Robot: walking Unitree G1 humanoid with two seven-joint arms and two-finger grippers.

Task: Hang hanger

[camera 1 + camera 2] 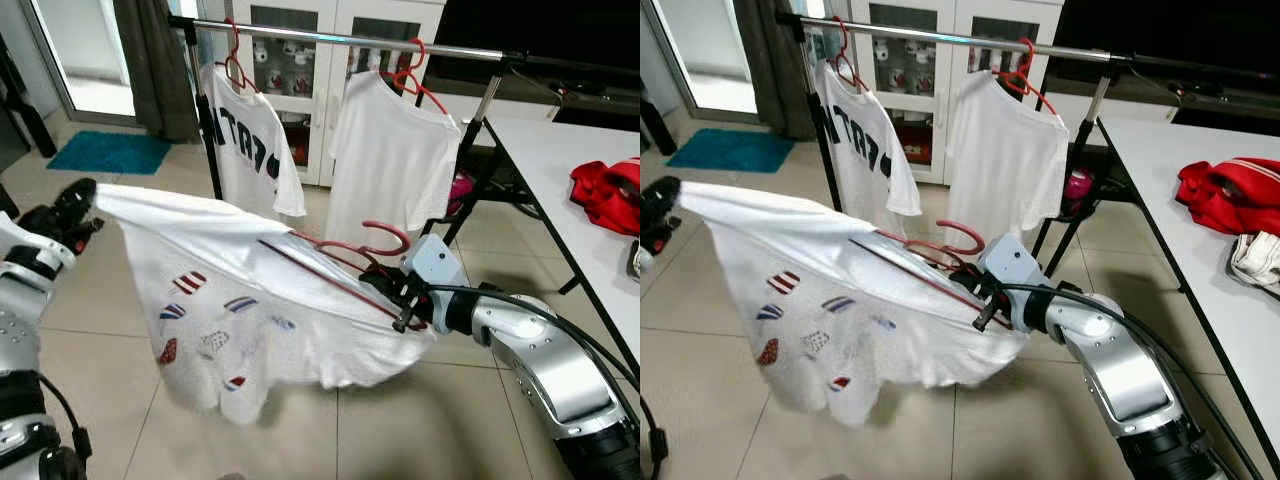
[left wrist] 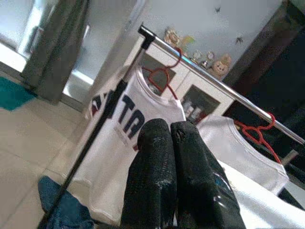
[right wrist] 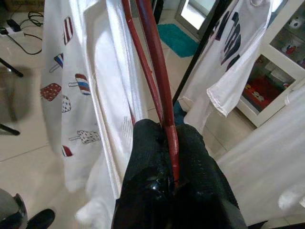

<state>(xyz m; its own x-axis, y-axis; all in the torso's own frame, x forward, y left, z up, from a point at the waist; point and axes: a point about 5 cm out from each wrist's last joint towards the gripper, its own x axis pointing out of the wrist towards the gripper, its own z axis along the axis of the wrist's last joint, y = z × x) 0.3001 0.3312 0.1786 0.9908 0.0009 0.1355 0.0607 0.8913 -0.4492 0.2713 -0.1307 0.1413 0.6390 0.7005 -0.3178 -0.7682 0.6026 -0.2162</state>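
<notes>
A white T-shirt with popsicle prints (image 1: 240, 310) is stretched out between my two grippers, below the metal clothes rail (image 1: 340, 38). A red hanger (image 1: 350, 255) sits inside it, hook poking out at the collar. My right gripper (image 1: 395, 290) is shut on the red hanger's bar (image 3: 159, 86) at the shirt's right end. My left gripper (image 1: 75, 205) is shut on the shirt's left edge; its fingers (image 2: 171, 176) are pressed together. Two white shirts (image 1: 255, 140) (image 1: 390, 165) hang on red hangers on the rail.
A white table (image 1: 560, 180) with a red garment (image 1: 608, 192) stands on the right. A white glass-door cabinet (image 1: 330, 30) is behind the rack, a teal mat (image 1: 110, 152) at far left. Tiled floor lies below the shirt.
</notes>
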